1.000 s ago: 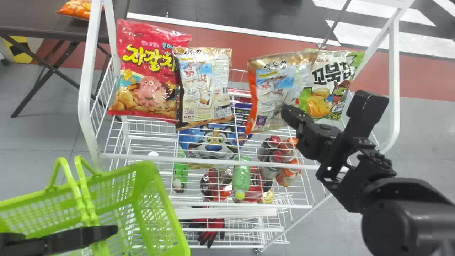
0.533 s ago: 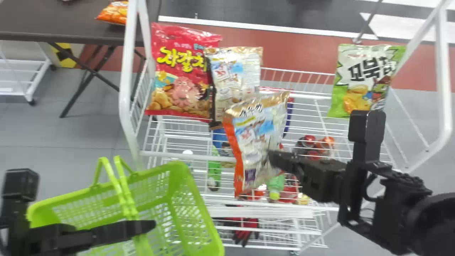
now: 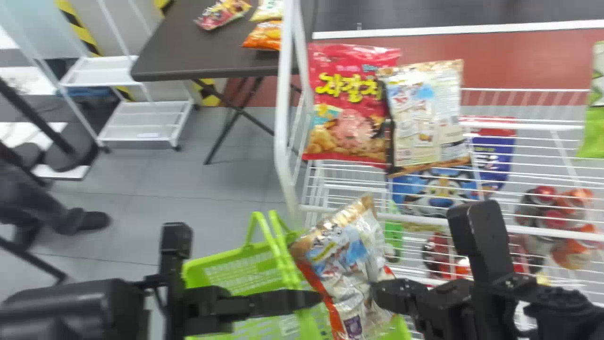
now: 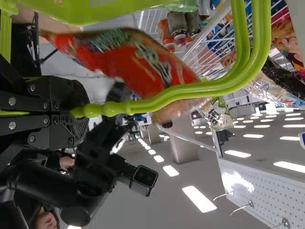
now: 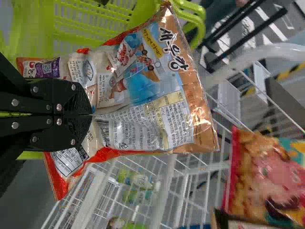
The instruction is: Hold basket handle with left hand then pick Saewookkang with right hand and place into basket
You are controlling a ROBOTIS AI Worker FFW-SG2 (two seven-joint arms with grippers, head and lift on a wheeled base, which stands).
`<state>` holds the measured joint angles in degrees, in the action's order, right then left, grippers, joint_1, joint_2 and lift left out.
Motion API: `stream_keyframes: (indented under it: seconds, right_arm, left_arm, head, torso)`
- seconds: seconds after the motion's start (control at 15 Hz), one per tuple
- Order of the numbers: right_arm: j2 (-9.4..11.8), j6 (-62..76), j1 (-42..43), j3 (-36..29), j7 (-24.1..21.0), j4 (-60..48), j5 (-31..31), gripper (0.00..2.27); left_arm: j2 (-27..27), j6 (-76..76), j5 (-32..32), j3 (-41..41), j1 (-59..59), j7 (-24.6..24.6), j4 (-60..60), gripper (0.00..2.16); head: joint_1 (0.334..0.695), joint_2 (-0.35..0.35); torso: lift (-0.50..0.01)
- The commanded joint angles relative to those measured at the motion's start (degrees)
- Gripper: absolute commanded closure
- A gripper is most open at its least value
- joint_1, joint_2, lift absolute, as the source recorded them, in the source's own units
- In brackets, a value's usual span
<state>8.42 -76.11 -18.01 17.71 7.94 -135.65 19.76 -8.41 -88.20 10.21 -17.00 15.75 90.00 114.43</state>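
Note:
In the head view my left gripper [image 3: 306, 300] is over the green basket [image 3: 236, 274]; the left wrist view has that gripper [image 4: 78, 112] shut on the green handle [image 4: 190, 90]. My right gripper [image 3: 377, 290] pinches the Saewookkang bag [image 3: 342, 255] just right of the left gripper, above the basket's right part. In the right wrist view the right gripper [image 5: 88, 114] is shut on the middle of the crinkled bag [image 5: 143, 95], with basket mesh behind it. The bag's orange-red side [image 4: 128, 57] faces the left wrist camera, close to the handle.
A white wire rack [image 3: 524, 125] stands to the right. It holds a red snack bag [image 3: 351, 104], another Saewookkang bag [image 3: 427, 113] and, farther right, a green bag [image 3: 595, 108]. A dark table [image 3: 198, 52] stands at the back left.
The head view has swung left, so rack and basket appear farther right. My right gripper has brought the bag away from the rack, down and left to the basket.

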Motion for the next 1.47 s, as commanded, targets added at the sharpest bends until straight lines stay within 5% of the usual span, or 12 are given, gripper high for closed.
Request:
stream_keyframes:
  seconds: [0.0,0.13,0.27,0.6,0.73,0.93,1.4]
  right_arm:
    - [-0.1,7.8,1.6,5.6,0.1,8.2,-2.0,2.24]
    - [-0.1,15.9,2.5,7.9,1.8,14.6,-1.9,1.88]
    - [0.1,18.7,2.7,8.0,3.7,17.0,-2.4,0.05]
    - [2.7,40.6,-2.6,4.3,3.7,14.1,-10.4,0.04]
    - [2.8,50.3,-5.9,0.8,3.7,14.4,-13.8,0.04]
    - [2.8,64.7,-12.1,-7.2,4.5,15.9,-10.7,0.04]
    - [-1.5,86.0,-19.5,-19.1,9.9,24.9,-6.9,0.04]
  left_arm:
    - [0.1,-1.8,0.1,-0.2,0.1,0.6,-0.1,2.15]
    - [0.0,-1.8,0.2,-0.2,0.0,0.6,0.0,2.15]
    - [0.0,-1.8,0.2,-0.2,0.1,0.6,-0.1,2.15]
    - [-0.1,-1.8,0.2,-0.7,0.2,0.6,-0.1,2.15]
    - [-0.1,-1.8,0.2,-0.7,0.3,0.6,-0.1,2.15]
    - [0.1,-1.8,0.3,-1.0,0.7,0.6,-0.9,2.15]
    - [0.2,-1.8,0.3,-1.1,0.7,0.6,-1.0,2.15]
  head:
    - [0.695,0.265]
    - [0.695,0.335]
    - [0.695,0.350]
    - [0.695,0.350]
    - [0.695,0.309]
    - [0.695,0.201]
    - [0.695,-0.030]
  torso:
    - [-0.018]
    - [-0.018]
    - [-0.018]
    - [-0.018]
    - [-0.018]
    - [-0.018]
    - [-0.018]
